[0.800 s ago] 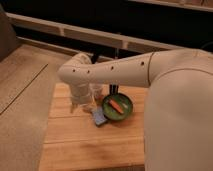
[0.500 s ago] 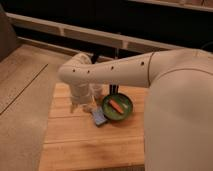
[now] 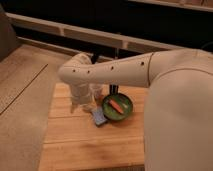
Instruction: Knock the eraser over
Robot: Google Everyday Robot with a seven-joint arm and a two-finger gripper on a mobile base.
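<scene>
Comparing with moments before: no change noted. Gripper stayed low over table, left of bowl; it was part open. Eraser unmoved, just near-right of gripper, against bowl's near-left rim. Judgement: knock apparently not yet delivered; short sideways sweep remained.

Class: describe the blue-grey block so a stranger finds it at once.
On the wooden table, find the green bowl. The blue-grey block lies beside its left rim, just in front of the gripper; it alone is bluish and rectangular.
</scene>
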